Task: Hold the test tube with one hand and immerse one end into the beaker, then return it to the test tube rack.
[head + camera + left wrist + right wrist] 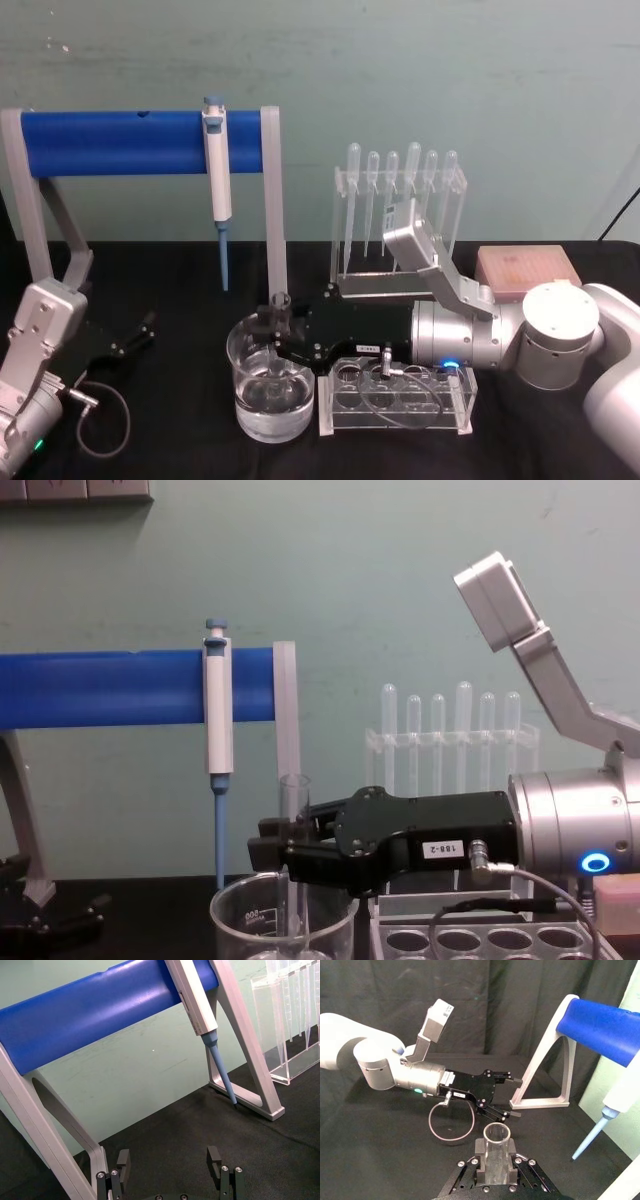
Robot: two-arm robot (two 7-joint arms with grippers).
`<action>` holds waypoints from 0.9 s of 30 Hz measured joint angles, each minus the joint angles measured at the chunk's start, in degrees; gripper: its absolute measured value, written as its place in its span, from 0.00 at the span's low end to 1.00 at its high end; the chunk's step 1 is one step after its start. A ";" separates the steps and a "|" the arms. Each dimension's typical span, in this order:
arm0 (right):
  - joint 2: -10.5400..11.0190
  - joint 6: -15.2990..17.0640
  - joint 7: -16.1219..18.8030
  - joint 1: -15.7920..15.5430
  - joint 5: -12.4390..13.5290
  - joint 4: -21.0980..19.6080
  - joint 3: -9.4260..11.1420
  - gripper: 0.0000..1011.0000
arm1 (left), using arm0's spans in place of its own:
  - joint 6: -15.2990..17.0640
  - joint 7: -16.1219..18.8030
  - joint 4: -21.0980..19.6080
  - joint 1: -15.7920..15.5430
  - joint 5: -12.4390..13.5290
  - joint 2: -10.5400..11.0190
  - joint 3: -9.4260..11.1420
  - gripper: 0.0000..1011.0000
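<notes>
Immersion is under way: the right pincer (290,852) grips the test tube (295,800) upright, its lower end inside the beaker (245,920). Return to the test tube rack (400,415) is left. The left pincer (170,1165) sits released, well apart.

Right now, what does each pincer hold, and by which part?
The right pincer grips the clear glass test tube on its upper part, below the rim; the left pincer holds nothing.

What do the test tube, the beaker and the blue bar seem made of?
Test tube, held in the beaker by the right end effector: clear, glossy, likely glass. Beaker: clear with white printed marks, likely glass. Blue bar: smooth, slight sheen, probably plastic.
</notes>
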 joint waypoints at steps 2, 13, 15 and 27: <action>0.05 0.00 0.01 -0.02 -0.13 -0.10 -0.01 0.22 | 0.00 0.00 0.00 0.00 0.00 0.00 0.00 0.99; 0.05 0.00 0.01 -0.02 -0.06 -0.10 -0.05 0.22 | 0.00 0.00 0.00 0.00 0.00 0.00 0.00 0.99; 0.05 0.01 0.01 -0.01 -0.05 -0.10 -0.05 0.22 | 0.00 0.00 0.00 0.00 0.00 0.00 0.00 0.99; 0.05 0.05 -0.02 0.03 0.04 -0.09 -0.05 0.22 | 0.00 0.00 0.00 0.00 0.00 0.00 0.00 0.99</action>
